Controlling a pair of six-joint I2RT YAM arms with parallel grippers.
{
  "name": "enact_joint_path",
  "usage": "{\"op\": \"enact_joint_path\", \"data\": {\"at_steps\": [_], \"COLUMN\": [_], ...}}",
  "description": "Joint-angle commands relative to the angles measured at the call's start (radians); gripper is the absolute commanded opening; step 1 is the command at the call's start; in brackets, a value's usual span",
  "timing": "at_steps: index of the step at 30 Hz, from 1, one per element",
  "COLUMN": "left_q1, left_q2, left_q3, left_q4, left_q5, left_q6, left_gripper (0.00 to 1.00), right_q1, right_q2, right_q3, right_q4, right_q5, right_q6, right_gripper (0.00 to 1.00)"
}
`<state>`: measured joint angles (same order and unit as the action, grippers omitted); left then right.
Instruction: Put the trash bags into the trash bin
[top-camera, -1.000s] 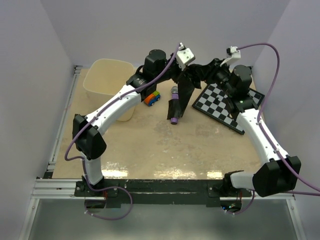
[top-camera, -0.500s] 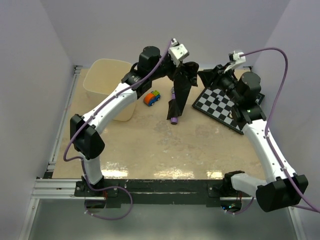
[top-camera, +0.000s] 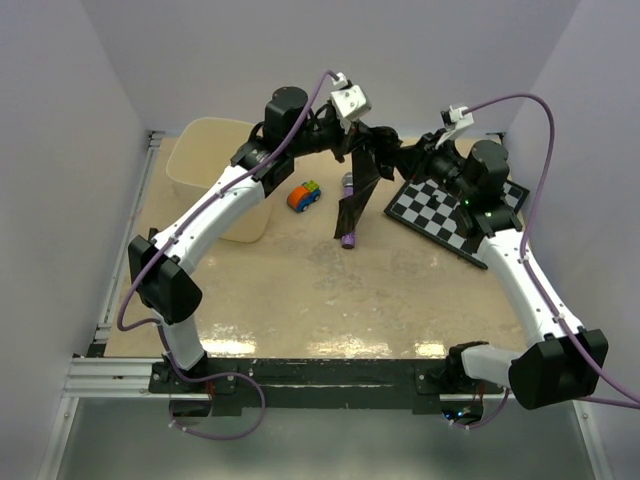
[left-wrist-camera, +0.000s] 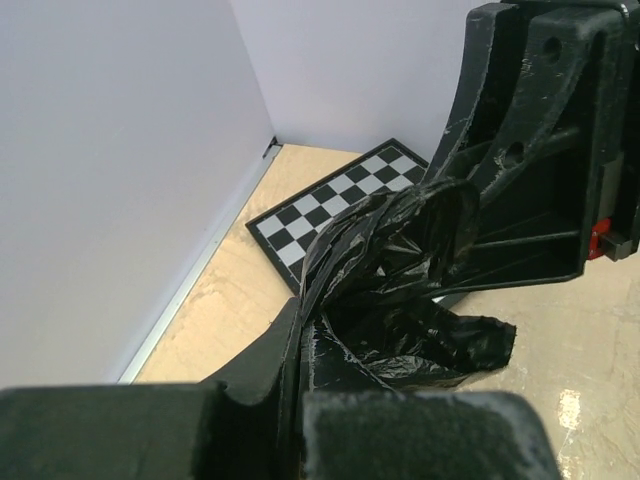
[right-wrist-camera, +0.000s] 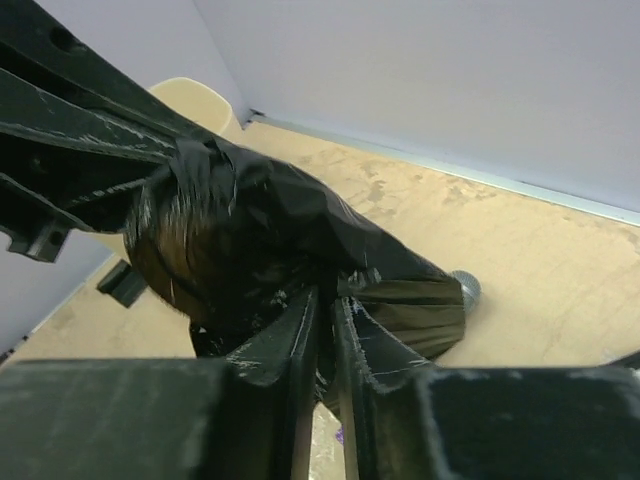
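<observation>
Two arms are holding the trash bag (top-camera: 362, 172) aloft
The trash bin (top-camera: 210, 150) is standing far left on the counter (top-camera: 300, 290); right of it the left jaws are pinching the bag's top, the right jaws pinching it near the chequered board (top-camera: 447, 212)

Bag (top-camera: 360, 180) up in the air, bin (top-camera: 205, 160) upright on the table (top-camera: 300, 290) – the two well apart.
Bag: thin dark brown-black film, glossy, crinkled, bunched tight at the top, its tail hanging in a narrow strip toward the table, right of the bin and outside it. Bin: cream-beige tub, rounded-square mouth facing up, in the far left corner – nothing visible inside.
</observation>
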<state>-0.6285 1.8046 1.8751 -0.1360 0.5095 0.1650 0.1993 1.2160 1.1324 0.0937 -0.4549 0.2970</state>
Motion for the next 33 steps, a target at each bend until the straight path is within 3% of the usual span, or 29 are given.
{"op": "enact_joint_path", "data": {"at_steps": [1, 3, 16, 22, 26, 33], "left_q1": [0.006, 0.007, 0.033, 0.044, 0.05, 0.052], "left_q2": [-0.045, -0.048, -0.067, -0.091, -0.113, -0.128], "left_q3": [-0.005, -0.016, -0.034, -0.063, -0.099, -0.123], "left_q4": [0.036, 0.047, 0.052, 0.049, 0.049, 0.058], "left_q5": [0.034, 0.032, 0.031, -0.049, -0.094, -0.127], "left_q6": [-0.028, -0.025, -0.032, 0.001, 0.031, 0.039], "left_gripper": [0.0, 0.0, 0.0, 0.0, 0.04, 0.0], "right_q1": [-0.006, -0.005, -0.012, -0.061, -0.067, -0.069], "right_q2": [0.004, 0.007, -0.019, -0.039, -0.064, -0.098], "right_q3": [-0.009, -0.023, -0.036, -0.017, -0.031, -0.045], "right_q4": [0.092, 0.113, 0.049, -0.048, -0.063, -0.164], "right_q5": [-0.102, -0.128, -0.056, 0.168, 0.153, 0.228], "right_q6": [0.031, 0.048, 0.016, 0.031, 0.017, 0.002], "right_gripper": [0.09, 0.0, 0.0, 0.0, 0.0, 0.0]}}
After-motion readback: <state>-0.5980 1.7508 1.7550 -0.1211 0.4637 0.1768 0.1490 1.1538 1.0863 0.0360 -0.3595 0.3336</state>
